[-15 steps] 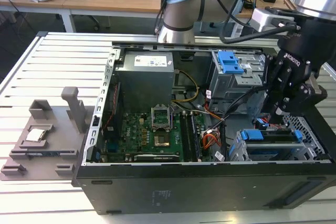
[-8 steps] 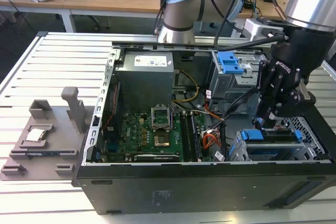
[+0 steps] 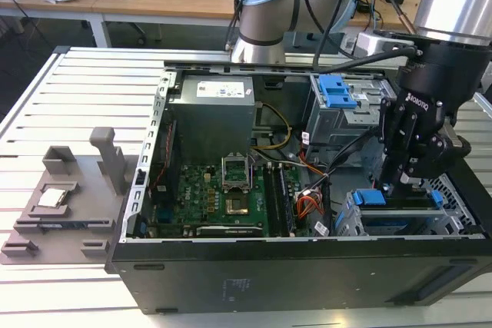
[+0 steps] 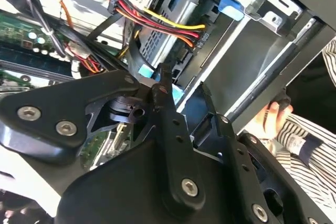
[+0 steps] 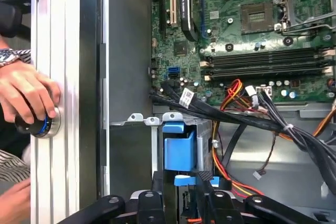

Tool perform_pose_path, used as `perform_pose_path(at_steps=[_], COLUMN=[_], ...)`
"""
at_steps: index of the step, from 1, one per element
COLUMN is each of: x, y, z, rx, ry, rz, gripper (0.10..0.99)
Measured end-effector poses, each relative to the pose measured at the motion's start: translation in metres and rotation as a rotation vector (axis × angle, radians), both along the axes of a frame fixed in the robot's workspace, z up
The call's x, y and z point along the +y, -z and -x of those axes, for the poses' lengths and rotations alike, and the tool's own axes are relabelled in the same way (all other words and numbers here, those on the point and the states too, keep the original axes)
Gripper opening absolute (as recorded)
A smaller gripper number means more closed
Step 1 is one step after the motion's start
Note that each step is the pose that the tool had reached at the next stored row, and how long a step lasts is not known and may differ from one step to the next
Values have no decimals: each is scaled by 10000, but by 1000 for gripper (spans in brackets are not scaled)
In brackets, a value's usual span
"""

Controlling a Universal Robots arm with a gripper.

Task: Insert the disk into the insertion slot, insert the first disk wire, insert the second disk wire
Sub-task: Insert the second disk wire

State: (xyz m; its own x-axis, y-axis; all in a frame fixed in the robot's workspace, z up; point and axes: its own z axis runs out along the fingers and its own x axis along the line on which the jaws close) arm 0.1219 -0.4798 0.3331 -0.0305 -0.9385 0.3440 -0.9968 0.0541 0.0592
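The flat silver hard drive in its bright blue plastic bracket [image 3: 374, 197] is at the lower right of the exterior view. It looks to lie inside the silver holed-metal drive cage slot [image 3: 347, 222], with its long side running across the frame. The black gripper [image 3: 396, 183] hangs just above its blue end, pointing down. I cannot tell if the jaws pinch it. Around them is the open black computer case [image 3: 231, 282], which sits on the pale slatted bench [image 3: 46, 297].
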Motion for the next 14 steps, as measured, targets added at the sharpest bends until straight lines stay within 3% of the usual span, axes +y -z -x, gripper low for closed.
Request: perform_pose_path(at_steps=[4, 5, 8, 9, 12, 14], x=[22, 57, 70, 71, 75, 74], y=[15, 8, -33, -33, -20, -12], z=[0, 0, 1, 4, 14, 16], rx=[0, -1, -1, -1, -2, -1], ry=[0, -1, -5, -3, -8, -5], rz=[-8, -5, -49, -160, -670, -816], gripper=[373, 373, 373, 373, 373, 373])
